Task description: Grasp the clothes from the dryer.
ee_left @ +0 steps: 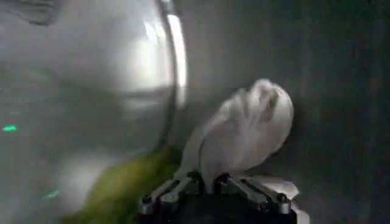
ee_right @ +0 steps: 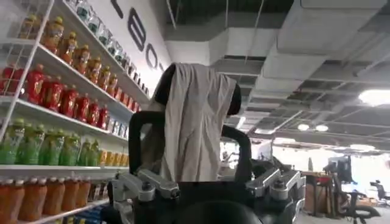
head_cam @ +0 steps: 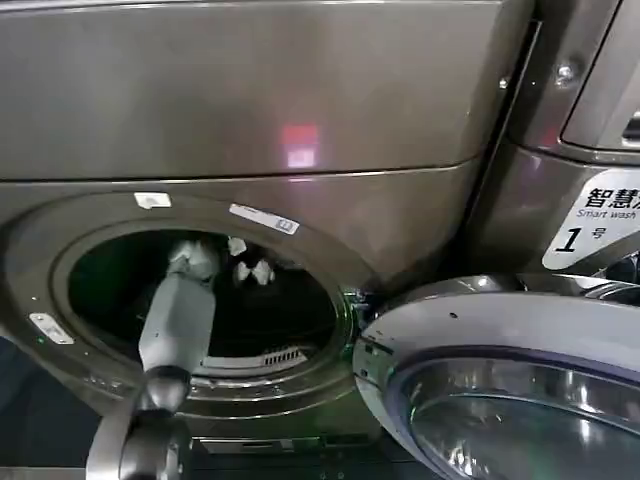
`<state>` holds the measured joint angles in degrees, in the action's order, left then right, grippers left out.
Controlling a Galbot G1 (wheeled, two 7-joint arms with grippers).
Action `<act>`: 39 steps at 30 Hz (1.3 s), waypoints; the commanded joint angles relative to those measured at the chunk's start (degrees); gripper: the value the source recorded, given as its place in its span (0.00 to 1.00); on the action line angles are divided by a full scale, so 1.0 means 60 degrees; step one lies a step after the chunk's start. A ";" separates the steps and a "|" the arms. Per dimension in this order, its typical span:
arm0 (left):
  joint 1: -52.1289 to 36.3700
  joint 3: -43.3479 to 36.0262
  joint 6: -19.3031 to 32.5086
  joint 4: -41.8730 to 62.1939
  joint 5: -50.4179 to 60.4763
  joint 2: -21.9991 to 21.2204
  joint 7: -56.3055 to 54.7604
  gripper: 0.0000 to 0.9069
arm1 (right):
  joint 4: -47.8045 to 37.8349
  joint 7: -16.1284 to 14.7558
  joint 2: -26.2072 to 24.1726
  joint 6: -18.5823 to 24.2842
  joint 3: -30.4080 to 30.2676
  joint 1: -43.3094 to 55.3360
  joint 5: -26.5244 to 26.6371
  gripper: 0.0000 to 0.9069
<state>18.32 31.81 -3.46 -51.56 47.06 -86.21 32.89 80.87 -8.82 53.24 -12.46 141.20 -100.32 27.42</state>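
Note:
The dryer (head_cam: 250, 120) is a dark grey-bronze front-loader with its round porthole open. My left arm reaches into the dark drum (ee_left: 341, 91), where my left gripper (head_cam: 215, 262) (ee_left: 207, 182) is shut on a white piece of clothes (ee_left: 247, 128) (head_cam: 250, 270). The cloth bunches up ahead of the fingertips. A green garment (ee_left: 122, 189) lies low in the drum beside it. My right gripper (ee_right: 198, 85) points up towards the ceiling, away from the dryer. It is open and empty, and a beige cloth (ee_right: 192, 134) drapes down over a black chair back beyond it.
The dryer's round door (head_cam: 500, 380) hangs open at the lower right, close to the porthole. A neighbouring machine with a white "Smart wash 1" label (head_cam: 592, 225) stands to the right. Shelves of bottled drinks (ee_right: 55, 115) show beside the right gripper.

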 commanded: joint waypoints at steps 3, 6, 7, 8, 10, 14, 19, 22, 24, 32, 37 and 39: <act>0.1498 -0.0269 -0.2112 -0.2655 -0.5488 -0.0295 -0.5176 0.00 | 0.0178 0.0092 0.0003 0.0006 -0.0122 0.0073 0.0163 1.00; 0.1980 -0.0336 -0.2256 -0.3278 -0.6331 -0.0478 -0.5810 0.00 | 0.0169 0.0106 0.0017 0.0047 -0.0132 0.0099 0.0159 1.00; 0.2110 -0.0355 -0.2389 -0.3460 -0.6569 -0.0543 -0.5944 0.00 | 0.0177 0.0110 0.0032 0.0069 -0.0143 0.0111 0.0158 1.00; 0.2234 -0.0347 -0.2529 -0.3626 -0.6813 -0.0609 -0.6052 0.00 | 0.0172 0.0109 0.0039 0.0098 -0.0159 0.0124 0.0160 1.00; 0.2335 -0.0280 -0.2534 -0.3751 -0.6785 -0.0695 -0.6089 0.00 | 0.0130 0.0117 0.0031 0.0153 -0.0166 0.0132 0.0146 1.00; 0.2396 -0.0265 -0.2597 -0.3851 -0.7151 -0.0655 -0.6227 0.00 | 0.0105 0.0117 0.0023 0.0187 -0.0189 0.0166 0.0145 1.00; 0.2421 -0.0273 -0.2608 -0.3789 -0.7183 -0.0653 -0.6302 0.00 | 0.0120 0.0122 0.0018 0.0193 -0.0235 0.0225 0.0139 1.00; 0.2388 -0.0293 -0.2625 -0.3749 -0.7172 -0.0600 -0.6195 0.00 | 0.0186 0.0204 0.0047 0.0103 -0.0226 0.0228 0.0132 1.00; 0.2392 -0.0291 -0.2620 -0.3726 -0.7144 -0.0598 -0.6146 0.00 | 0.0294 0.0288 0.0045 -0.0149 -0.0153 0.0240 0.0122 1.00; 0.2384 -0.0312 -0.2577 -0.3702 -0.6983 -0.0613 -0.6062 0.00 | 0.0400 0.0297 0.0011 -0.0281 -0.0078 0.0233 -0.0082 1.00; 0.2383 -0.0305 -0.2555 -0.3651 -0.6983 -0.0603 -0.6026 0.00 | 0.0401 0.0290 0.0021 -0.0292 -0.0008 0.0156 -0.0098 1.00; 0.2393 -0.0306 -0.2541 -0.3668 -0.6965 -0.0591 -0.6005 0.00 | 0.0353 0.0287 0.0042 -0.0235 0.0024 0.0105 -0.0095 1.00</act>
